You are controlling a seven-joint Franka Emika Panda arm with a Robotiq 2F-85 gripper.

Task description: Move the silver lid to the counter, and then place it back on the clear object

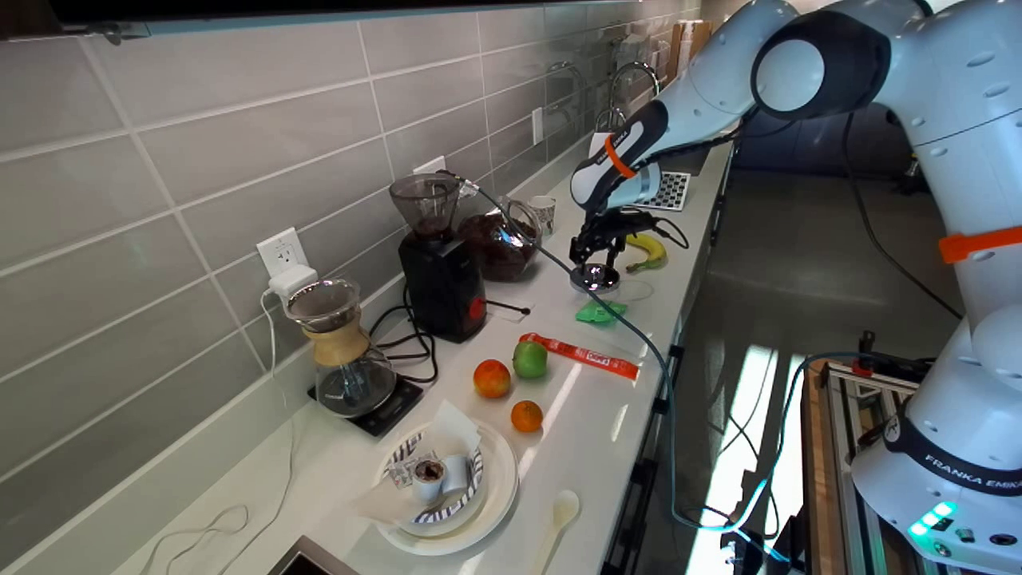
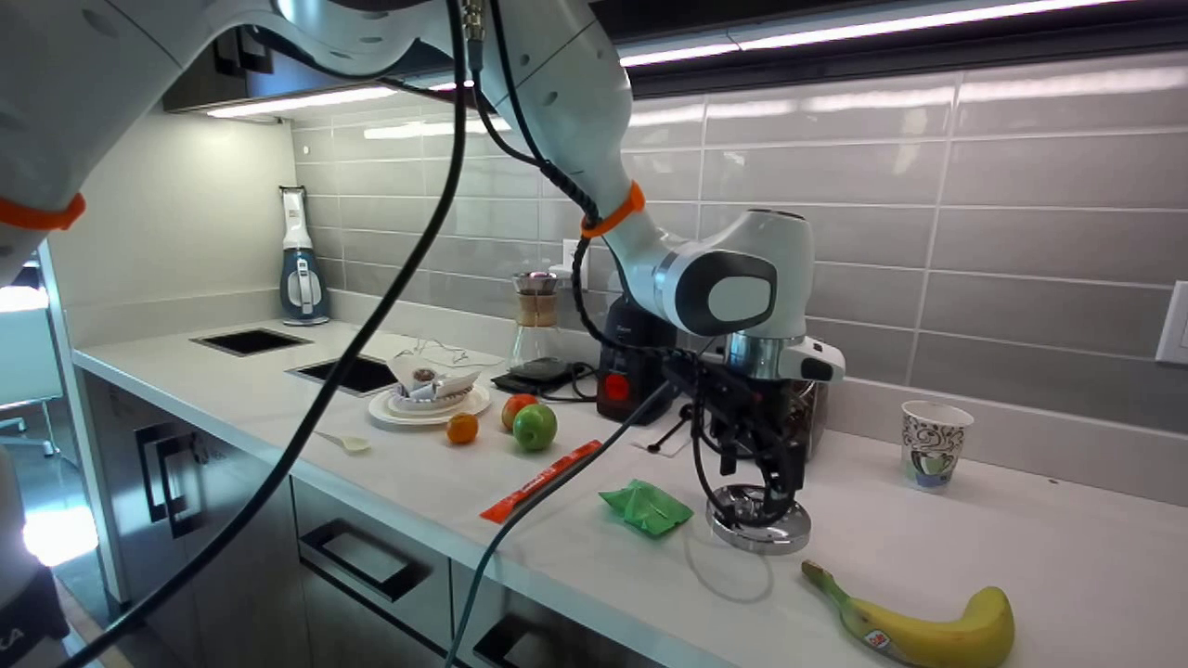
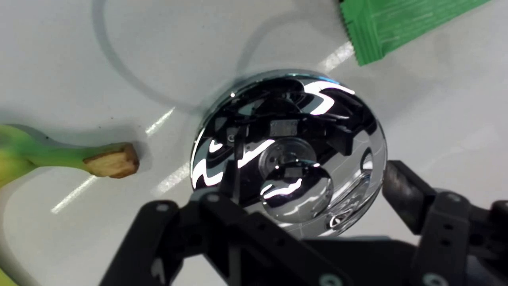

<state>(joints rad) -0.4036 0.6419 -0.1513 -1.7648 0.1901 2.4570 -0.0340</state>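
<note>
The tool (image 3: 311, 176) is hanging with fingers (image 3: 406, 194) well apart over the silver lid (image 3: 287, 155), which is lying on the tabletop (image 3: 440, 119); it is looking stiff and slippery, so the knob (image 3: 297, 194) is probably offering the surest hold; farther back, a clear jar (image 1: 491, 243) is standing

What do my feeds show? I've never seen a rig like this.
A white jointed robot arm ends in a black two-fingered gripper. Two pictures come from cameras outside the robot; the third looks down from its wrist. On the white counter, a round shiny silver lid lies under the gripper, near a yellow banana and a crinkled green packet. A clear glass jar, dark inside, sits nearby. Nothing looks held: the fingers stand apart, with the lid's knob showing between them.
</note>
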